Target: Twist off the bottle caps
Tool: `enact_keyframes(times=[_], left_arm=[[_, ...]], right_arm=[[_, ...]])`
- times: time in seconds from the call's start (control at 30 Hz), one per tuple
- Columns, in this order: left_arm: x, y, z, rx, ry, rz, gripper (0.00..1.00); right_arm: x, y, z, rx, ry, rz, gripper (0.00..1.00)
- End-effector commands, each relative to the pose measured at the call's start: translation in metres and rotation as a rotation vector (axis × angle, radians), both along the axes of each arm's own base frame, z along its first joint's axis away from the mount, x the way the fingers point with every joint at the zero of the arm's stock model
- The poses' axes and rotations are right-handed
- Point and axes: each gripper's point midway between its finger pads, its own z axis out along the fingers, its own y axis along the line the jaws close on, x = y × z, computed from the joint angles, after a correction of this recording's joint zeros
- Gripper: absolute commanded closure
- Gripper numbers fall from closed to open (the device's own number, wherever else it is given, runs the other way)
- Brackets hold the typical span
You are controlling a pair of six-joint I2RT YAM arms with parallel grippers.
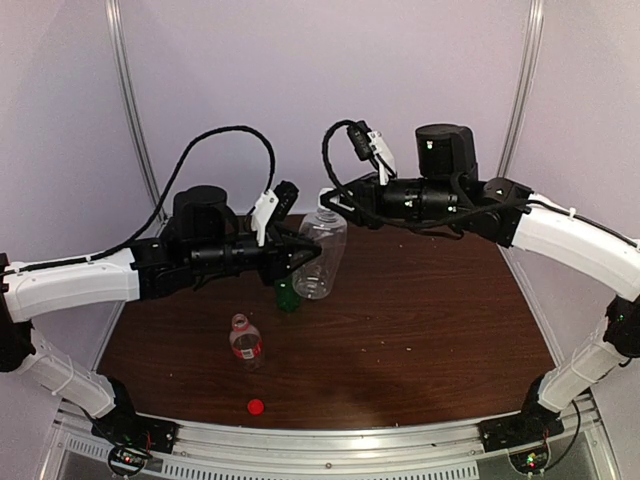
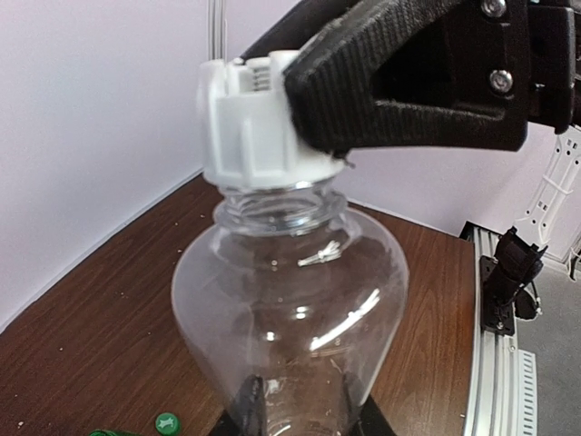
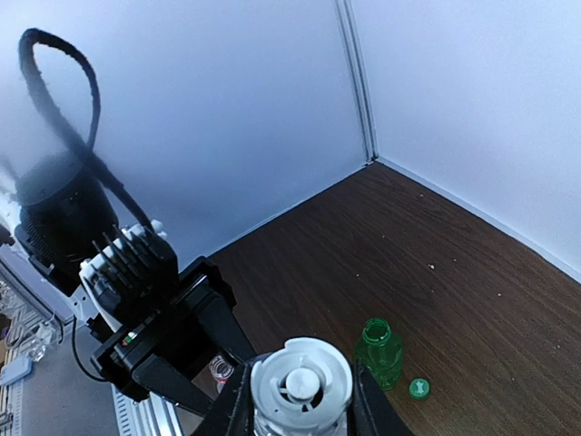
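My left gripper (image 1: 308, 256) is shut on the body of the larger clear ribbed bottle (image 1: 322, 265) and holds it above the table. In the left wrist view the bottle (image 2: 290, 300) fills the frame, with my fingers (image 2: 250, 409) on both sides of its lower part. My right gripper (image 1: 332, 206) is shut on the white-grey cap (image 2: 250, 123), which sits on the bottle's neck. The cap (image 3: 301, 386) shows between my right fingers (image 3: 231, 409). The slim green bottle (image 3: 379, 352) stands open, its green cap (image 3: 418, 389) beside it. The short clear bottle with the red label (image 1: 245, 340) stands open. The red cap (image 1: 256, 406) lies near the front edge.
The brown table (image 1: 430, 320) is enclosed by white walls behind and on both sides. A metal rail (image 1: 330, 440) runs along the near edge. The green bottle (image 1: 287, 296) stands just under my left gripper. The green cap (image 2: 166, 422) shows in the left wrist view.
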Motion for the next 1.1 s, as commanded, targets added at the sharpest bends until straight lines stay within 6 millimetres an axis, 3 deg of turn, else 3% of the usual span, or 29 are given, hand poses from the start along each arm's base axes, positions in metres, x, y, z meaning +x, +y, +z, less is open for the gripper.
enact_keyframes(times=[0.0, 0.17, 0.37, 0.67, 1.07], left_arm=[[-0.018, -0.002, 0.035, -0.089, -0.075, -0.089, 0.96], [-0.048, -0.002, 0.046, -0.130, -0.097, -0.237, 0.96], [-0.068, -0.002, 0.052, -0.168, -0.087, -0.344, 0.96], [-0.063, -0.003, 0.049, -0.164, -0.082, -0.322, 0.96], [-0.044, -0.008, 0.042, -0.141, -0.073, -0.243, 0.96]], right_arm=[[-0.029, 0.003, 0.022, 0.054, -0.112, 0.266, 0.88], [-0.069, 0.005, 0.019, 0.073, -0.170, 0.623, 0.84], [-0.075, -0.001, 0.015, 0.106, -0.151, 0.787, 0.77], [-0.061, -0.002, 0.013, 0.093, -0.123, 0.689, 0.69], [-0.055, -0.016, 0.028, 0.088, -0.141, 0.538, 0.39]])
